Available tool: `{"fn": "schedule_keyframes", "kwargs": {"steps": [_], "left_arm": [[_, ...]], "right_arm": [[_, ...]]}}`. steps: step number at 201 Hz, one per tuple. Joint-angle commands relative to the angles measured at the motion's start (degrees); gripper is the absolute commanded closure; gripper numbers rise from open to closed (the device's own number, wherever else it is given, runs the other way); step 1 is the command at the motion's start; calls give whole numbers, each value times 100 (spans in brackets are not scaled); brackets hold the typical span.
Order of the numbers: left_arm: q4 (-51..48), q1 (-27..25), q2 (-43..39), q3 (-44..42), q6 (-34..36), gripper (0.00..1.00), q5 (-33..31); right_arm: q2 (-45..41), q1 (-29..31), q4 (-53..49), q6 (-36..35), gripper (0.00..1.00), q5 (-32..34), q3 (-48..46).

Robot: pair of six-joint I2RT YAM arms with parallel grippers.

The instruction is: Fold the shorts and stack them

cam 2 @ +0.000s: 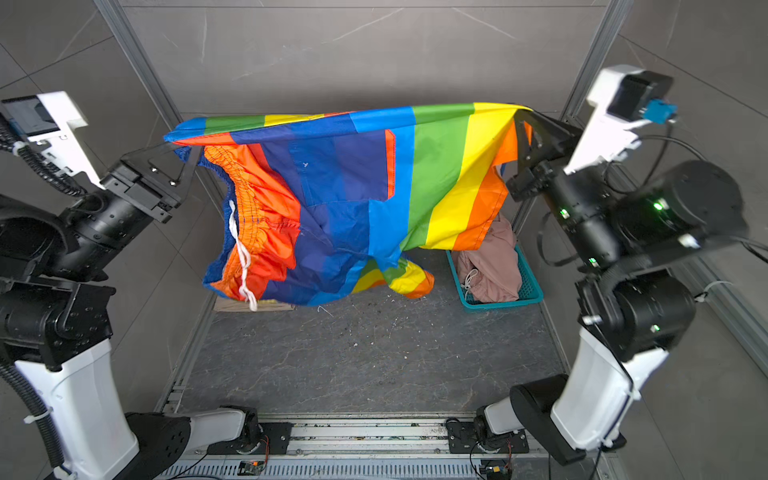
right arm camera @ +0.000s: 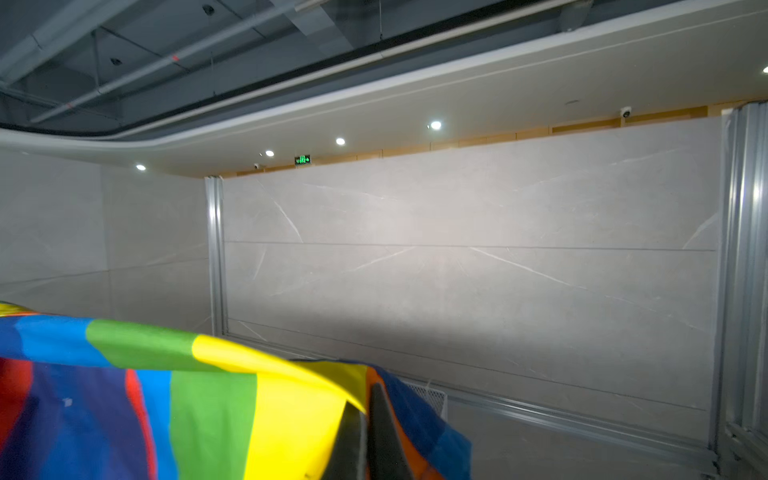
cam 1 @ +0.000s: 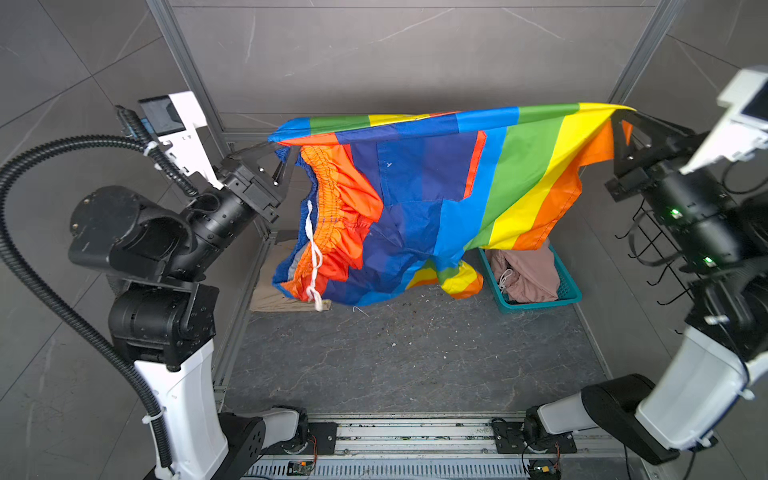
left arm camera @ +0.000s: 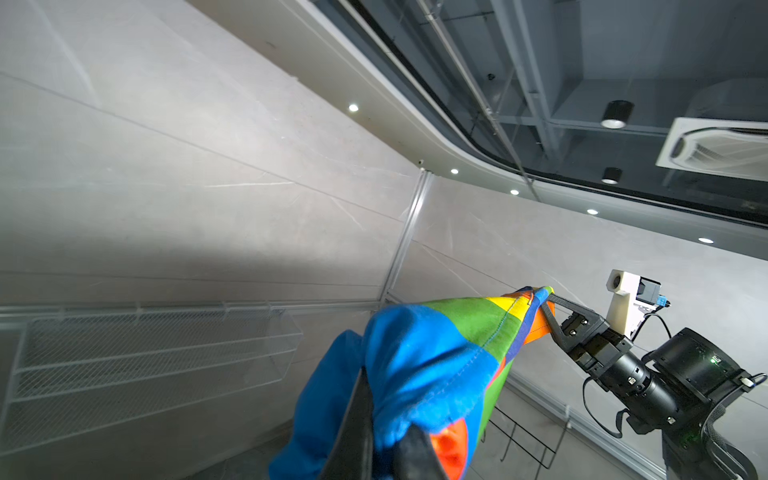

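The rainbow-striped shorts (cam 1: 419,195) (cam 2: 332,195) hang stretched in the air between my two grippers, waistband and white drawstring (cam 1: 312,257) drooping on the left side. My left gripper (cam 1: 276,143) (cam 2: 172,143) (left arm camera: 388,399) is shut on the blue edge of the fabric (left arm camera: 436,353). My right gripper (cam 1: 619,114) (cam 2: 519,112) (right arm camera: 365,399) is shut on the yellow-orange corner (right arm camera: 291,395). Folded beige shorts (cam 1: 270,291) (cam 2: 232,306) lie on the table, partly hidden under the hanging pair. Dusty pink shorts (cam 1: 528,274) (cam 2: 494,266) lie crumpled in the teal basket (cam 1: 540,306) (cam 2: 503,306).
The dark grey table (cam 1: 415,365) runs forward to a metal rail (cam 1: 415,432). Aluminium frame posts (cam 1: 183,62) and grey wall panels enclose the back and sides. A black wire rack (cam 1: 656,249) hangs on the right wall, a wire shelf (left arm camera: 145,353) on the back wall.
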Motion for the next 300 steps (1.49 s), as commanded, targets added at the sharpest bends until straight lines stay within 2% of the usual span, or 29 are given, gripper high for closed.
{"fn": "schedule_keyframes", "kwargs": {"steps": [1, 13, 24, 60, 86, 109, 139, 174, 191, 206, 226, 248, 264, 283, 300], "left_arm": [[-502, 861, 594, -622, -425, 100, -860], [-5, 1263, 675, -1576, -928, 100, -396], [322, 1376, 818, -2345, -1105, 100, -194], [965, 1314, 1479, -4221, -1119, 100, -34], [1300, 1107, 1800, -4999, -1000, 100, -155], [1213, 851, 2316, -4982, -675, 100, -295], [1255, 807, 3047, -4362, -673, 100, -82], [860, 816, 3671, -2909, -324, 100, -65], [603, 825, 3980, -2333, -150, 100, -2], [525, 826, 4077, -2188, 49, 100, 82], [453, 825, 4002, -2354, 389, 100, 159], [616, 849, 3636, -3031, 661, 100, 86], [758, 889, 3365, -3581, 781, 100, -53], [740, 1033, 3149, -4143, 716, 100, -258], [844, 1215, 2940, -4680, 607, 98, -381]], "right_arm": [[935, -701, -365, 259, 100, 686, -464], [1406, -921, -368, 462, 100, 431, -670], [1893, -955, -411, 409, 100, 436, -718], [3765, -918, -1244, 247, 100, 505, -91], [4358, -801, -1491, 135, 100, 761, -32], [4581, -741, -1454, 133, 100, 885, 132], [4637, -704, -1691, 246, 100, 780, 776], [3646, -706, -1798, 284, 100, 806, 295], [2839, -703, -1848, 285, 100, 708, -667], [1925, -643, -1522, 391, 100, 648, -2314], [476, -492, -577, 621, 100, 473, -4869], [-724, -136, 45, 991, 100, 226, -7198], [-1336, 446, 437, 1266, 100, 215, -8611], [-1745, 1276, 805, 1636, 100, 306, -9936], [-1880, 1774, 1160, 2069, 100, 397, -10857]]}}
